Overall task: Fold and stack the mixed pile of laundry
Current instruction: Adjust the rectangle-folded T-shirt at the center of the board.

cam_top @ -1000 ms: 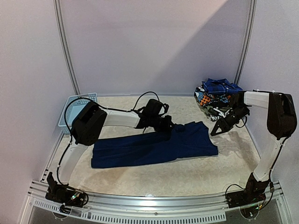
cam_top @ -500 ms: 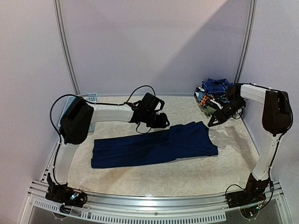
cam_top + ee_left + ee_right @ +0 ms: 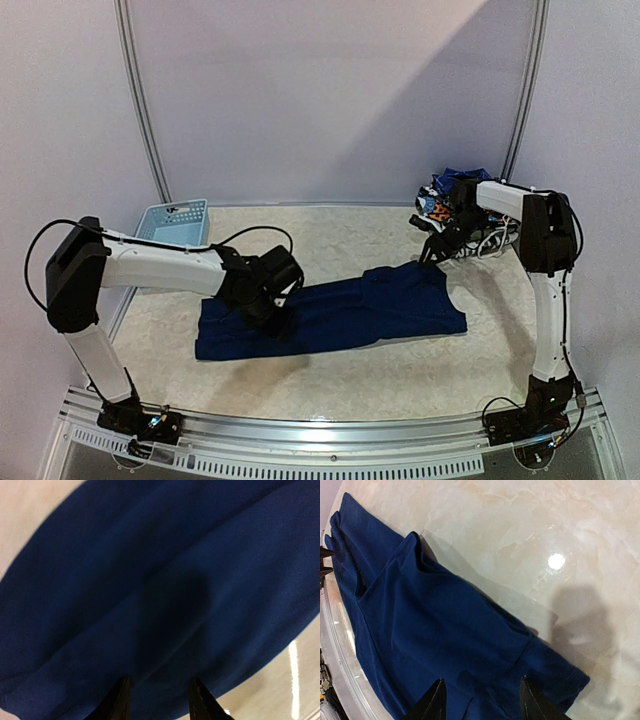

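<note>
A navy garment (image 3: 340,310) lies flat in a long, creased band across the middle of the pale marbled bench (image 3: 400,375); the laundry pile (image 3: 455,195), blue plaid uppermost, is bunched in the far right corner. The left tool (image 3: 157,702) and right tool (image 3: 482,700) hang over the navy cloth, fingers parted, gripping nothing. A light-blue basket (image 3: 172,220) stands far left, pale walls (image 3: 330,100) behind.

Navy garment (image 3: 340,312) lies flat, apparently folded; mixed pile (image 3: 440,205) back-right.

2 arms: L arm (image 3: 150,264), R arm (image 3: 545,228); 1 navy garment (image 3: 330,310); 1 laundry pile (image 3: 445,185); 1 basket (image 3: 172,220).
</note>
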Available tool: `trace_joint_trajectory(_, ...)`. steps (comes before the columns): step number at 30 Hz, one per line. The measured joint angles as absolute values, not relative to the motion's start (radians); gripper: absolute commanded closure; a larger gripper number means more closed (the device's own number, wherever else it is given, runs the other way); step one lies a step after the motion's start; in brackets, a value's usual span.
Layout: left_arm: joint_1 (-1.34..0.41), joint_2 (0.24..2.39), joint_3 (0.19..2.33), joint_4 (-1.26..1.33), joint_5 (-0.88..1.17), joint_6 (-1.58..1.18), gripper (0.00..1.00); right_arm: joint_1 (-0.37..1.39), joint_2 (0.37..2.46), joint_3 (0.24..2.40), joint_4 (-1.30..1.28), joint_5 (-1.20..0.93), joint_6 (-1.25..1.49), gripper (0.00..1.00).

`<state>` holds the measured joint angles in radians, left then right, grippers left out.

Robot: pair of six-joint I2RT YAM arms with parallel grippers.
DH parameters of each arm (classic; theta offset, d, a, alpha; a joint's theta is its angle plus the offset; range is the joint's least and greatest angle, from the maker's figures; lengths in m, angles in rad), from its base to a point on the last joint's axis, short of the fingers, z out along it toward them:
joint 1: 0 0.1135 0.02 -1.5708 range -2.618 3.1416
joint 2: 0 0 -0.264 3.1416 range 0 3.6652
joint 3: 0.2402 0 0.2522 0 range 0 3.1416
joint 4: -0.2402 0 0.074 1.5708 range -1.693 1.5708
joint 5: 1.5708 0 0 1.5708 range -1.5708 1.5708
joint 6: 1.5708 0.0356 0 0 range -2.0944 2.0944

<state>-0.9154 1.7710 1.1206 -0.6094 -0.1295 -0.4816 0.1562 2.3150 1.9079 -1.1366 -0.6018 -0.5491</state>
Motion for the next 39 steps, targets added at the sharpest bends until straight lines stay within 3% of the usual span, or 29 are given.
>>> trace_joint_trajectory(10,-0.911,1.722,0.965,-0.646,-0.21,-0.534,0.61,0.176,2.398,2.006,-1.132,-0.571,-0.489,0.55)
trace_joint_trajectory(16,-0.91,1.713,0.947,-0.632,-0.236,-0.558,0.62,0.183,2.437,2.032,-1.132,-0.564,-0.472,0.64)
trace_joint_trajectory(23,-0.909,1.7,0.933,-0.625,-0.236,-0.561,0.63,0.19,2.444,2.045,-1.116,-0.587,-0.472,0.88)
trace_joint_trajectory(29,-0.908,1.697,0.932,-0.63,-0.233,-0.553,0.63,0.192,2.452,2.082,-1.108,-0.607,-0.474,0.95)
trace_joint_trajectory(34,-0.908,1.692,0.928,-0.634,-0.233,-0.551,0.64,0.192,2.452,2.084,-1.079,-0.582,-0.448,0.93)
trace_joint_trajectory(35,-0.908,1.691,0.927,-0.634,-0.233,-0.551,0.64,0.192,2.452,2.085,-1.073,-0.577,-0.442,0.88)
trace_joint_trajectory(37,-0.908,1.683,0.921,-0.638,-0.233,-0.551,0.64,0.192,2.456,2.094,-1.065,-0.569,-0.427,0.69)
trace_joint_trajectory(39,-0.908,1.674,0.915,-0.653,-0.234,-0.551,0.63,0.192,2.459,2.103,-1.049,-0.559,-0.411,0.61)
